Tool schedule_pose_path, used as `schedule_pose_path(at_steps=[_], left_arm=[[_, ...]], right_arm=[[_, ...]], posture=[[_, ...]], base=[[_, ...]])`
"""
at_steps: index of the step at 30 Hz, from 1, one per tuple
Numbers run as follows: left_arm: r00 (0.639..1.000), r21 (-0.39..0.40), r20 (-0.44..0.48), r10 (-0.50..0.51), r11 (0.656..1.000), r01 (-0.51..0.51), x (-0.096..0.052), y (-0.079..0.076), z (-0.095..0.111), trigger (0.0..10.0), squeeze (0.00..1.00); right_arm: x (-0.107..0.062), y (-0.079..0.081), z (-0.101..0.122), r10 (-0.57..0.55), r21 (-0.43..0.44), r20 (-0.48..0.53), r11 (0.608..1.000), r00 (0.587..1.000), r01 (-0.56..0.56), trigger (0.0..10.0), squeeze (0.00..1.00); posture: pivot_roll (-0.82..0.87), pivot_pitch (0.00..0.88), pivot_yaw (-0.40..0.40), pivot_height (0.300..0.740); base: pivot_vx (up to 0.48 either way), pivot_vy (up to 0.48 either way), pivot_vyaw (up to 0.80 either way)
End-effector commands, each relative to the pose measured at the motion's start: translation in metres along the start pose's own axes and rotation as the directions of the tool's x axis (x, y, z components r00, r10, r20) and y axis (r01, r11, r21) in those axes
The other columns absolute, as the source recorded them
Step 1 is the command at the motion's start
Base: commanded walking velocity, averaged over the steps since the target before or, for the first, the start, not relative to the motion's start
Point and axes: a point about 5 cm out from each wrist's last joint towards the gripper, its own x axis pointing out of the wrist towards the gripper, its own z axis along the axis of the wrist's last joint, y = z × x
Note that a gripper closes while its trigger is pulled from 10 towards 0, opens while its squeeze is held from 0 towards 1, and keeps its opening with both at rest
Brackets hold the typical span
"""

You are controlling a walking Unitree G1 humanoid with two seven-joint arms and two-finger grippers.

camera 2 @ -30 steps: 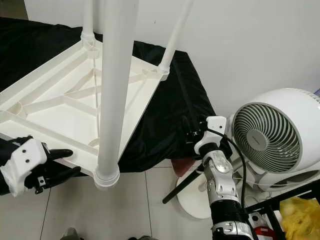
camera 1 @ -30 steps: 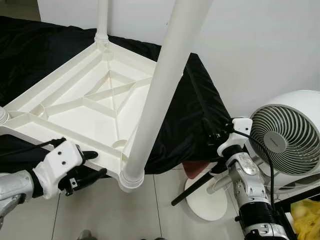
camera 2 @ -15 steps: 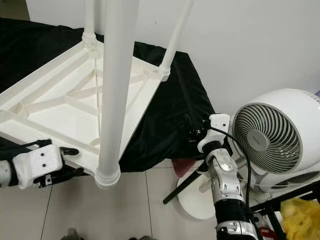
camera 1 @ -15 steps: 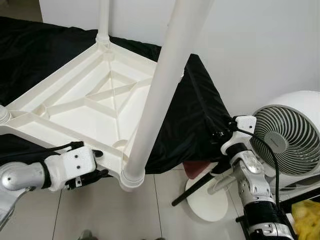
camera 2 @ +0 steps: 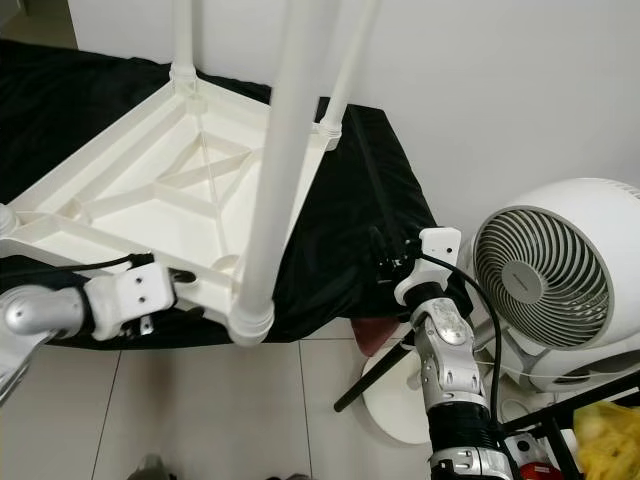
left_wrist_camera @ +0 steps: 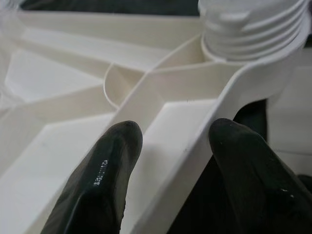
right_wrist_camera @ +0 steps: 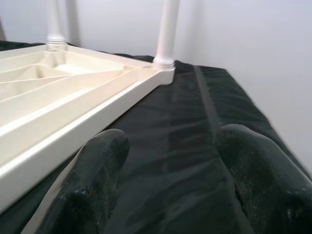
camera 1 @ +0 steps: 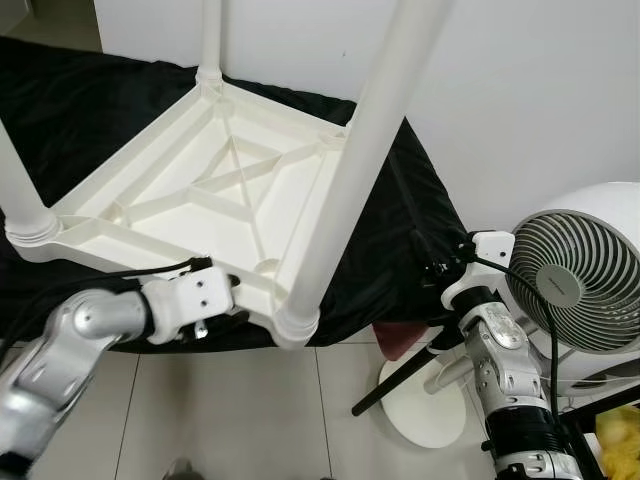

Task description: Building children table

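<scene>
The white plastic children's table (camera 1: 120, 232) lies upside down on a black cloth (camera 1: 400, 225), its legs pointing up. The nearest leg (camera 1: 350, 170) stands in the near corner socket (camera 1: 297, 322); another leg (camera 1: 20, 190) rises at the left corner. My left gripper (camera 1: 232, 297) is at the near rim just left of that socket. In the left wrist view it (left_wrist_camera: 175, 141) is open and straddles the rim wall, one finger (left_wrist_camera: 107, 175) inside and one outside. My right gripper (camera 1: 437, 262) hovers open over the cloth's right edge, holding nothing (right_wrist_camera: 170, 146).
A white round fan (camera 1: 585, 290) on a disc base (camera 1: 425, 400) stands close to my right arm. A yellow bag (camera 1: 625, 440) lies at the lower right. White wall is behind, and a tiled floor (camera 1: 250, 420) is in front of the cloth.
My left gripper has moved right and away, and still sits astride the rim near the corner leg. The table has shifted with it. My right arm has barely moved.
</scene>
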Motion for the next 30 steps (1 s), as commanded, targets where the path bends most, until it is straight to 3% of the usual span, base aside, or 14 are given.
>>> schedule_pose_path(at_steps=[1,4,12,13,15,19,22,27,28,30], left_arm=[[0.995,0.023,0.018,0.097,0.995,-0.098,0.010,0.009,0.003,10.0,0.00],[0.992,0.012,0.030,0.125,0.992,-0.125,0.022,0.015,0.004,10.0,0.00],[0.983,-0.010,0.057,0.174,0.985,-0.174,0.032,0.021,0.005,10.0,0.00],[0.975,-0.068,0.103,0.199,0.979,-0.193,0.034,0.018,0.008,10.0,0.00],[0.972,-0.082,0.113,0.204,0.977,-0.196,0.034,0.018,0.008,10.0,0.00],[0.940,-0.209,0.234,0.248,0.957,-0.201,0.027,0.014,0.019,10.0,0.00],[0.910,-0.251,0.289,0.298,0.941,-0.228,0.018,0.007,0.025,10.0,0.00],[0.903,-0.299,0.240,0.356,0.912,-0.280,0.015,-0.006,0.023,10.0,0.00],[0.893,-0.313,0.239,0.381,0.901,-0.300,0.013,-0.008,0.023,10.0,0.00],[0.885,-0.321,0.243,0.397,0.894,-0.313,0.011,-0.008,0.023,10.0,0.00]], right_arm=[[-0.005,-0.006,-0.003,-0.025,-0.003,-0.023,1.000,0.999,0.025,10.0,0.00],[-0.006,-0.004,-0.005,-0.021,0.004,-0.030,1.000,0.999,0.021,10.0,0.00],[-0.008,-0.002,-0.007,-0.019,0.001,-0.036,1.000,0.999,0.019,10.0,0.00],[-0.010,-0.002,-0.008,-0.018,-0.013,-0.042,1.000,0.999,0.017,10.0,0.00],[-0.010,-0.002,-0.008,-0.019,-0.015,-0.043,1.000,0.999,0.018,10.0,0.00],[-0.014,-0.005,-0.006,0.006,-0.052,-0.040,0.999,0.999,-0.008,10.0,0.00],[-0.017,-0.007,-0.008,0.035,-0.057,-0.066,0.998,0.997,-0.039,10.0,0.00],[-0.020,-0.009,-0.011,0.085,-0.077,-0.093,0.993,0.992,-0.093,10.0,0.02],[-0.022,-0.005,-0.012,0.139,-0.063,-0.100,0.987,0.985,-0.146,10.0,1.00],[-0.023,-0.002,-0.013,0.177,-0.050,-0.104,0.982,0.979,-0.183,10.0,1.00]], posture=[[0.04,0.082,-0.181,0.740],[0.03,0.080,-0.180,0.740],[0.02,0.079,-0.177,0.740],[0.02,0.077,-0.171,0.740],[0.02,0.076,-0.170,0.740],[0.02,0.071,-0.166,0.740],[0.03,0.065,-0.170,0.740],[0.03,0.059,-0.174,0.740],[0.04,0.051,-0.170,0.740],[0.04,0.049,-0.169,0.740]], base=[[0.000,0.000,0.00],[0.000,0.000,0.00],[0.000,0.000,0.00],[0.000,0.000,0.00],[0.000,0.000,0.00],[0.000,0.000,0.00],[0.000,0.000,0.00],[0.000,0.000,0.00],[0.000,0.000,0.00],[0.000,0.000,0.00]])
